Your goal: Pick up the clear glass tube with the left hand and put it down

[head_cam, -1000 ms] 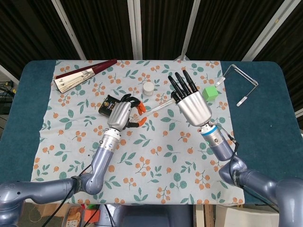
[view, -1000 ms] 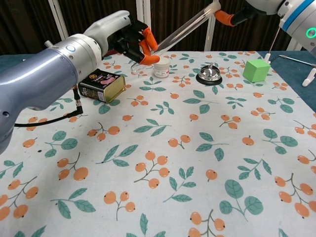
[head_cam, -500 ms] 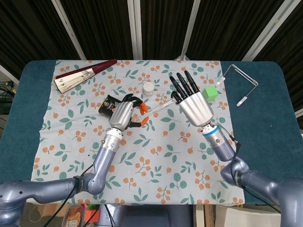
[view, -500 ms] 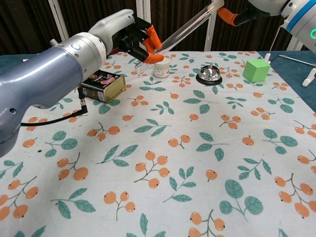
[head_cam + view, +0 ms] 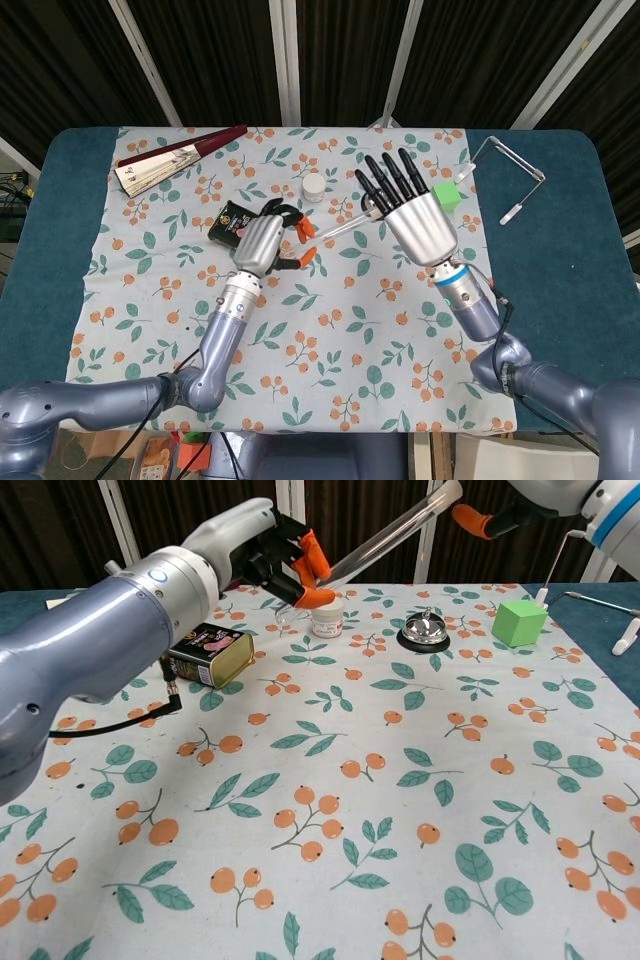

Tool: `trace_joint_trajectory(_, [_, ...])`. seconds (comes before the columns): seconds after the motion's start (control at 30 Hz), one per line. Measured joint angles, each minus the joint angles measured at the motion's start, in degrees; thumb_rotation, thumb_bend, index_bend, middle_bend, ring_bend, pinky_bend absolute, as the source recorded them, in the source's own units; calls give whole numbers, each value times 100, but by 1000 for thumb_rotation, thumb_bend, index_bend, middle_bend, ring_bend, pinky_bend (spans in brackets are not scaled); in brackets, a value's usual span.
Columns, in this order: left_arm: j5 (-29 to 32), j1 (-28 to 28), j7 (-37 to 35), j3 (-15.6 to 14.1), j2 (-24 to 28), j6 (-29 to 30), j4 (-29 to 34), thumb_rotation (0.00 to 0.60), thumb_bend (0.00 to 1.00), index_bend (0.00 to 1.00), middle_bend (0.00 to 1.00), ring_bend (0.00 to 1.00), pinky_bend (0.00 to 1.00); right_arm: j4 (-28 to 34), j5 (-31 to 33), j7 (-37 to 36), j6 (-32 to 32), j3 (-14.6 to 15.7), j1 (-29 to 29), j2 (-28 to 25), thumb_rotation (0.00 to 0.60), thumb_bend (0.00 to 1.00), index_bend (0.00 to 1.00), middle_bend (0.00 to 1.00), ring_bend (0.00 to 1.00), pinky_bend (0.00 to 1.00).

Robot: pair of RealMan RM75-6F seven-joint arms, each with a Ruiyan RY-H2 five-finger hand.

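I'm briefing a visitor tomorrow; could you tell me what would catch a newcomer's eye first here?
The left hand holds a clear glass tube slanting up above the floral tablecloth. The right hand hovers beside it, fingers spread. A bright green cube stands out at the far right.

Clear glass tube (image 5: 335, 227) in left hand (image 5: 262, 243), right hand (image 5: 412, 215) open-fingered beside its far end.

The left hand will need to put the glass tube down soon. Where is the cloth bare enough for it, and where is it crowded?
The near half of the floral tablecloth is bare. The far strip is crowded: black tin, small white jar, silver bell, green cube. The left hand holds the clear glass tube above that strip.
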State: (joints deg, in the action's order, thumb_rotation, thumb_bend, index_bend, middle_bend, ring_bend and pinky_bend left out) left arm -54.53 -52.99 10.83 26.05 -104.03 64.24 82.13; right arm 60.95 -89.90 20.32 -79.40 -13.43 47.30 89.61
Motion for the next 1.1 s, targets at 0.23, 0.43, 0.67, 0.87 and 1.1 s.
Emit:
trace_joint_trajectory(0.23, [-129, 80, -5, -96, 92, 55, 97, 600, 629, 653, 697, 235, 103, 136, 186, 167, 97, 29, -173, -112, 600, 454, 0, 0, 0, 11])
trace_joint_trajectory(0.43, [-274, 207, 18, -284, 250, 85, 179, 600, 629, 653, 698, 235, 103, 165, 291, 269, 115, 48, -311, -254, 600, 454, 0, 0, 0, 11])
trace_joint_trajectory(0.67, [-466, 454, 56, -651, 524, 60, 247, 600, 628, 652, 697, 235, 103, 261, 491, 318, 167, -59, -411, -456, 600, 454, 0, 0, 0, 11])
trace_joint_trajectory(0.87, [-605, 532, 257, -979, 608, -50, 190, 600, 624, 648, 693, 235, 102, 427, 583, 331, 177, -127, -454, -539, 600, 454, 0, 0, 0, 11])
trace_joint_trajectory(1.1, [-582, 552, 550, -1208, 451, -204, -21, 600, 616, 638, 688, 235, 102, 638, 657, 347, 203, -150, -515, -628, 600, 455, 0, 0, 0, 11])
